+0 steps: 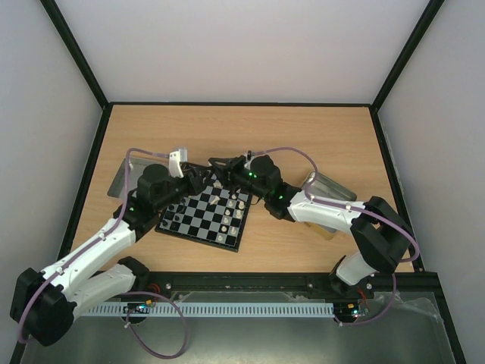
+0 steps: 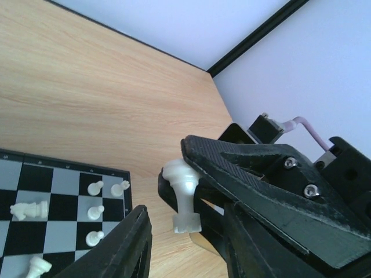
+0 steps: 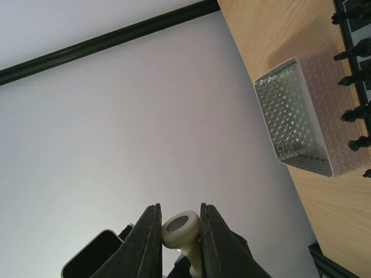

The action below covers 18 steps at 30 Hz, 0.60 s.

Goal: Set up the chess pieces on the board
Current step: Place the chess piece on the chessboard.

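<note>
The right end effector (image 3: 178,219) is clenched on one end of a cream-white chess piece (image 2: 182,196), holding it in the air just beyond the far edge of the board (image 1: 195,240). The left end effector (image 2: 185,234) is released, its jaws apart on either side of the piece's free end. Other chess pieces (image 2: 95,212) stand on the board, which lies on the desk (image 2: 87,87).

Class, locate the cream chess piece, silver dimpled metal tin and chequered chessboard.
cream chess piece (image 3: 181,226): right wrist view, rounded head
silver dimpled metal tin (image 3: 290,116): right wrist view, floor
chequered chessboard (image 1: 203,220): top view, bare square
</note>
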Motion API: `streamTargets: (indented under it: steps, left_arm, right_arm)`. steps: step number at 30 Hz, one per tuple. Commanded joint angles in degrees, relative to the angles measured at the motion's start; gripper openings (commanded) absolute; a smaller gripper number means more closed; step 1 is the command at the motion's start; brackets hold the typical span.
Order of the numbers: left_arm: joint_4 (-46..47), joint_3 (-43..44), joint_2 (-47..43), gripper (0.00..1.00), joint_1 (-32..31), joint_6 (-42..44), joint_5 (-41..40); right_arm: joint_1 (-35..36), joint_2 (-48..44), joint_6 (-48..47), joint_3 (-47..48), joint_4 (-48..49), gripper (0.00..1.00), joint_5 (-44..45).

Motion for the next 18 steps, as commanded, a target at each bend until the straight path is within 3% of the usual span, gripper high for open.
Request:
streamTargets:
  steps: [1,11,14,18]
  left_arm:
    - [4.95,-1.08,-0.42,0.33,-0.28,-1.1,-1.96]
    - [5.99,-2.47,-2.35,0.03,-0.94,1.86,-5.01]
    - [3.25,-1.6,-2.4,0.02,-1.04,2.9,-4.52]
    - [-4.29,1.66,-2.3,0.02,-1.07,5.93,-2.84]
  right_arm:
    - [0.01,-0.63,2.77,-0.62,5.1,0.14,-2.79]
    - [-0.02,-1.13,0.7,-2.73,5.79,0.14,-5.2]
    - [-0.07,-1.81,-3.19,-2.32,4.13,0.24,-4.53]
    - [-0.61,-3.44,-15.28,-0.78,-2.04,0.45,-4.32]
